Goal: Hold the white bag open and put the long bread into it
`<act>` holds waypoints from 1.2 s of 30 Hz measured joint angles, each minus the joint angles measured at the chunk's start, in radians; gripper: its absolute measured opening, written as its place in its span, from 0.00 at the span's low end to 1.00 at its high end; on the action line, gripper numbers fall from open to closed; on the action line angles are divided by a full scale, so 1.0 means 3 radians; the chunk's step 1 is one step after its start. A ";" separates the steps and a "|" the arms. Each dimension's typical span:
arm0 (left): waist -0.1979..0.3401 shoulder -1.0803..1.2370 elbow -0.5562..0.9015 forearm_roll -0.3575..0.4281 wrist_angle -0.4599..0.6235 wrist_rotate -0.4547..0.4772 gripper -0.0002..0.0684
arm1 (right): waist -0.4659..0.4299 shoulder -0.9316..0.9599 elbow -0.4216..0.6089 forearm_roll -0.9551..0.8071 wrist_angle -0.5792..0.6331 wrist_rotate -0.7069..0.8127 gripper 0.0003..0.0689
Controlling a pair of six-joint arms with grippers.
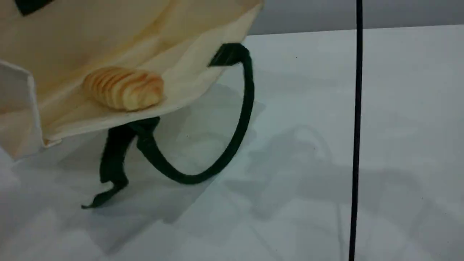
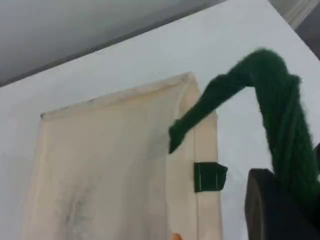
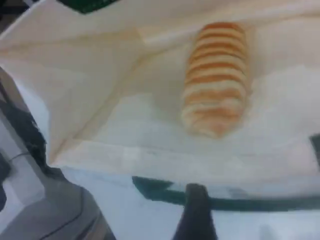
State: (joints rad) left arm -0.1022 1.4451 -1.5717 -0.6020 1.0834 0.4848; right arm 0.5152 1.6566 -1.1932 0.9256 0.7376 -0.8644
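The white bag is lifted at the top left of the scene view, its mouth gaping toward the table. The long bread lies loose on the bag's lower panel, just inside the rim. One green handle hangs in a loop above the table. In the left wrist view my left gripper is shut on the other green handle, above the bag. The right wrist view shows my right gripper open and empty, outside the bag's mouth, with the bread apart from it inside the bag.
A thin black cable runs straight down the right of the scene view. The white table stretches to the right of the bag. A loose green strap end hangs in the air below the bag. Grey hardware shows left of the right gripper.
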 joint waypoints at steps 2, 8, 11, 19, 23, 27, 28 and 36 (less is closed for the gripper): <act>0.0000 0.0019 0.0075 0.0003 -0.0011 0.0016 0.12 | 0.0000 0.0000 0.0000 -0.0024 0.0011 0.0000 0.75; -0.0002 0.0169 0.0443 -0.0191 -0.0255 0.0122 0.12 | 0.0000 -0.0062 0.0000 -0.0046 0.0100 -0.0009 0.75; -0.0004 0.0252 0.0610 -0.0360 -0.0325 0.0294 0.12 | 0.0000 -0.0100 0.0000 -0.0079 0.0100 -0.0009 0.75; -0.0006 0.0448 0.0751 -0.0325 -0.0425 0.0389 0.15 | 0.0000 -0.0275 0.0000 -0.0159 0.0159 -0.0003 0.75; -0.0006 0.0463 0.0762 -0.0303 -0.0410 0.0389 0.30 | 0.0000 -0.0449 0.0000 -0.0252 0.0175 0.0092 0.75; -0.0006 0.0463 0.0762 -0.0114 -0.0406 0.0389 0.55 | 0.0000 -0.0641 0.0000 -0.0411 0.0186 0.0242 0.75; -0.0006 0.0459 0.0762 -0.0086 -0.0406 0.0386 0.60 | 0.0000 -0.0698 0.0000 -0.0471 0.0197 0.0288 0.75; -0.0006 0.0165 0.0759 -0.0070 -0.0295 0.0386 0.75 | -0.0003 -0.1242 0.0000 -0.1084 0.0377 0.0898 0.75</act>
State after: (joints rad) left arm -0.1041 1.4945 -1.3441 -0.6229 0.9949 0.6007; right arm 0.5144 1.2840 -1.1932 0.6005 0.8507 -0.5950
